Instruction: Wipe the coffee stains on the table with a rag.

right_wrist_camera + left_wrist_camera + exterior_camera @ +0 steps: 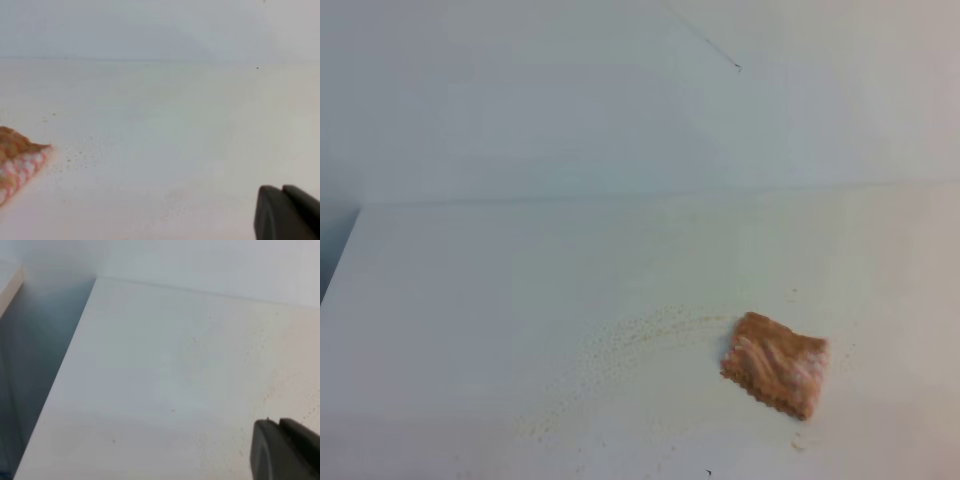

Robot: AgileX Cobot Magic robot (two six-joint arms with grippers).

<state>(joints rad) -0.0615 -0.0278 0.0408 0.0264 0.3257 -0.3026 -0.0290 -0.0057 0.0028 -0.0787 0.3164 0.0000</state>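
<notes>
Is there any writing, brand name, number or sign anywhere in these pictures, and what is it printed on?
None: no words, labels, numbers or signs can be read in any view.
The rag shows only fuzzy pinkish-brown fabric, no tag.
The table is plain white, marked only by faint tan coffee stains.

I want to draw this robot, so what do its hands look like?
Only small bits show. Each wrist view has the tips of dark, almost black fingers in the bottom right corner: the left gripper and the right gripper. They look smooth, matte and rounded, two blocky pieces side by side. No cables, markings or arms can be seen.
</notes>
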